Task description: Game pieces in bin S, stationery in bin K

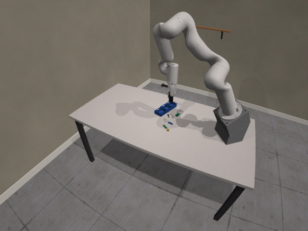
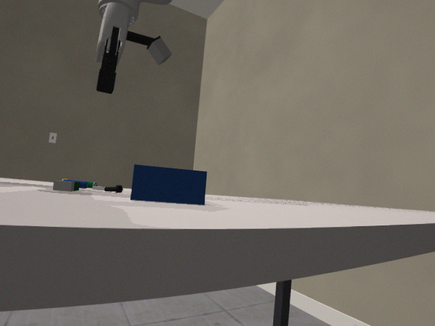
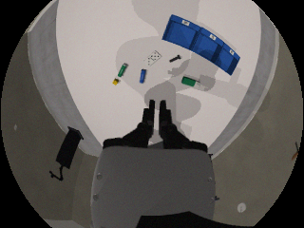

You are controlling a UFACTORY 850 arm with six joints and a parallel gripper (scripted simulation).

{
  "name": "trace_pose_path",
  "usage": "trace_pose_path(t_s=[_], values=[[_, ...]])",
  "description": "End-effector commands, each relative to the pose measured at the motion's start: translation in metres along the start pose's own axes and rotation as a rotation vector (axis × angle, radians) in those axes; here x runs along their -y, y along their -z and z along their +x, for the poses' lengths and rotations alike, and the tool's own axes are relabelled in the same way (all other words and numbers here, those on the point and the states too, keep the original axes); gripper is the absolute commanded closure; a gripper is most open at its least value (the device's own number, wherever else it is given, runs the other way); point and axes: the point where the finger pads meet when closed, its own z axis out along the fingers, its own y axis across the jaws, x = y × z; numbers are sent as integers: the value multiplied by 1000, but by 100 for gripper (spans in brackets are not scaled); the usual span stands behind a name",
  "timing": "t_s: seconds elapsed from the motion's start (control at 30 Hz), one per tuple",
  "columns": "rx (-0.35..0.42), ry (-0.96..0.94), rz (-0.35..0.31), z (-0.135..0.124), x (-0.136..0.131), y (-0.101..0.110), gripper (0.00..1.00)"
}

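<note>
The arm (image 1: 198, 44) (image 2: 114, 21) rises from its dark grey pedestal (image 1: 233, 129), arches high over the desk (image 1: 211, 154) (image 2: 281, 217) (image 3: 95, 38) and drops from its raised bend to a wrist pointing down. In the exterior view the gripper (image 1: 171, 101) (image 2: 105, 92) (image 3: 157, 107) leans a little, its tips well above the desk. Its black fingers stand close together with only a narrow gap between them; it is partly open, with nothing in its grasp.

The joined blue bins (image 1: 158, 113) (image 2: 168, 184) (image 3: 195, 42) stand upright on the desk in one row, with small white labels whose letters are too small to read. The loose things lie on the desk beside the row, outside the bins. A green block (image 1: 177, 114) (image 2: 66, 185) (image 3: 188, 81) with a grey end lies apart from the others, and a short black piece (image 1: 168, 115) (image 2: 114, 189) (image 3: 175, 58) with a thicker end lies near the bins. Next to that is a pale, flat piece (image 1: 165, 120) (image 2: 98, 187) (image 3: 153, 58) with dark spots. Farther out lie a blue cylinder (image 1: 170, 123) (image 2: 83, 184) (image 3: 142, 75) and a green cylinder (image 1: 164, 126) (image 2: 90, 184) (image 3: 123, 69), the latter just beside a small yellow thing (image 1: 167, 130) (image 3: 115, 82). Which of these are game pieces and which are stationery cannot be told for certain at this size
</note>
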Motion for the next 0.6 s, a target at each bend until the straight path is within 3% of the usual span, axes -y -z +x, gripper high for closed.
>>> trace_pose_path(t_s=[0.0,0.23,0.57], values=[[-2,-145,-1,7,-21,-12,93],[-2,-319,-1,19,-55,-32,93],[-2,-328,-1,43,-124,-72,93]])
